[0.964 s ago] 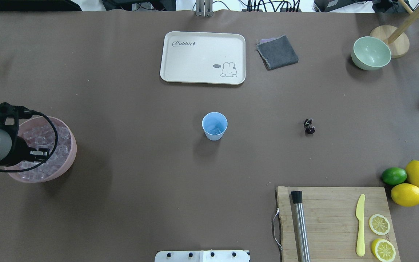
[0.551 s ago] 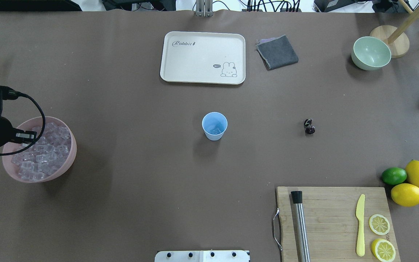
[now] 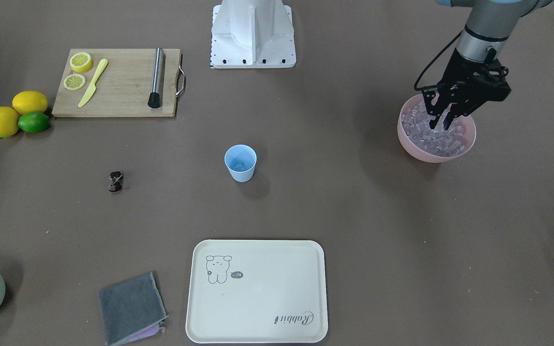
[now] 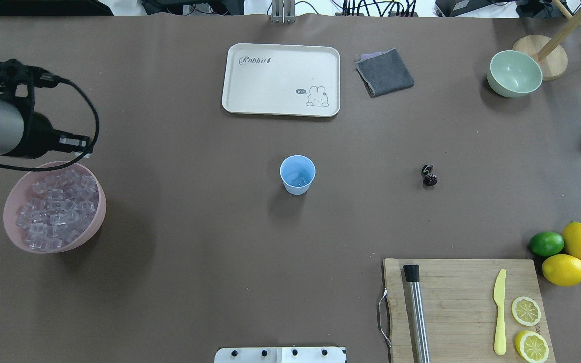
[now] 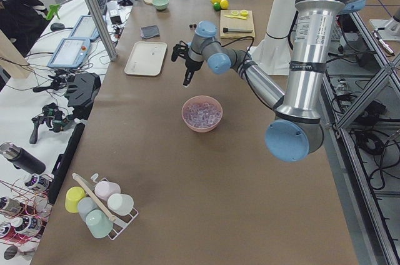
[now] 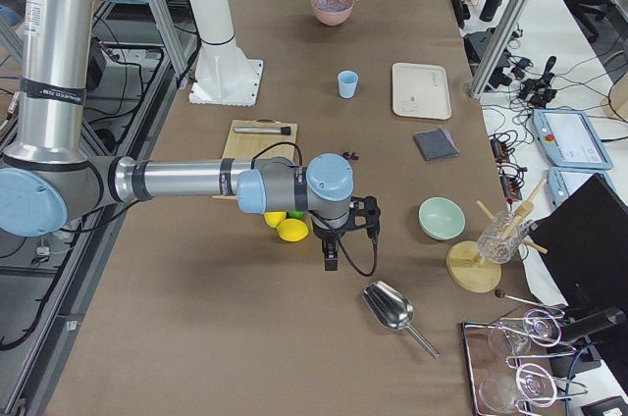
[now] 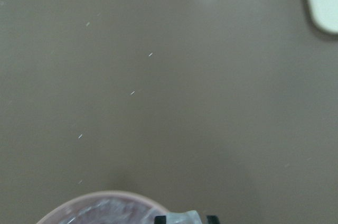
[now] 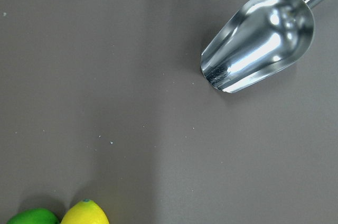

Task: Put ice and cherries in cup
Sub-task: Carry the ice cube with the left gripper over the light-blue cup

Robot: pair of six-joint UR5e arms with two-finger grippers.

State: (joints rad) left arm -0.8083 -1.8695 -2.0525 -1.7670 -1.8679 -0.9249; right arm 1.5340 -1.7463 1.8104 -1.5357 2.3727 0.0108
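Note:
The light-blue cup (image 4: 297, 174) stands mid-table, also in the front view (image 3: 240, 163), with a little ice (image 4: 298, 180) inside. The cherries (image 4: 428, 175) lie on the table to its right, apart from it. The pink bowl (image 4: 96, 222) at the left holds many clear ice cubes (image 4: 56, 209). My left gripper (image 3: 442, 124) hangs above that bowl's rim (image 3: 411, 144), fingers down. In the left wrist view it is shut on an ice cube (image 7: 182, 217). My right gripper (image 6: 332, 257) hovers near the lemons; I cannot tell whether it is open or shut.
A cream tray (image 4: 281, 79), a grey cloth (image 4: 384, 72) and a pale green bowl (image 4: 515, 73) lie at the far side. A cutting board (image 4: 464, 307) bears a muddler, knife and lemon slices. Lemons and a lime (image 4: 546, 243) lie beside it. A metal scoop (image 8: 259, 39) lies under the right wrist.
My left arm has lifted out of the ice bowl and moved toward the table's far side, now past the bowl's far rim. Cup and cherries have not moved.

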